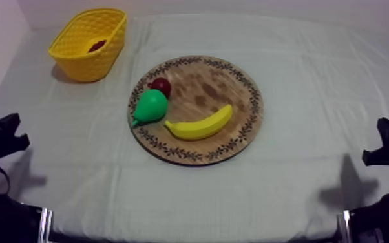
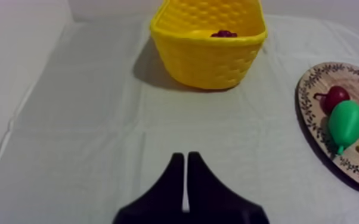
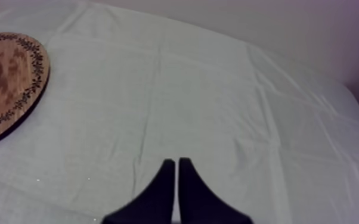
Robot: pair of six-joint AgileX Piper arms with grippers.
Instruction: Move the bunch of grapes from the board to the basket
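Left gripper (image 2: 185, 158) and right gripper (image 3: 176, 162) are closed, empty; bunch of grapes (image 2: 224, 34) apparently lies in yellow basket (image 2: 209, 59).

A green pear (image 1: 150, 106) lies just beside a small red fruit (image 1: 161, 85), with a yellow banana (image 1: 199, 124) near its other side. A creased grey-white cloth (image 1: 300, 58) covers the table (image 1: 313, 165).

Far left on the table (image 1: 300, 181) stands the basket (image 1: 74, 58), bunch of grapes (image 1: 97, 45) inside. At centre lies the wooden board (image 1: 236, 90): pear (image 1: 150, 106) on its left, small red fruit (image 1: 161, 85) just behind, banana (image 1: 200, 124) near right.
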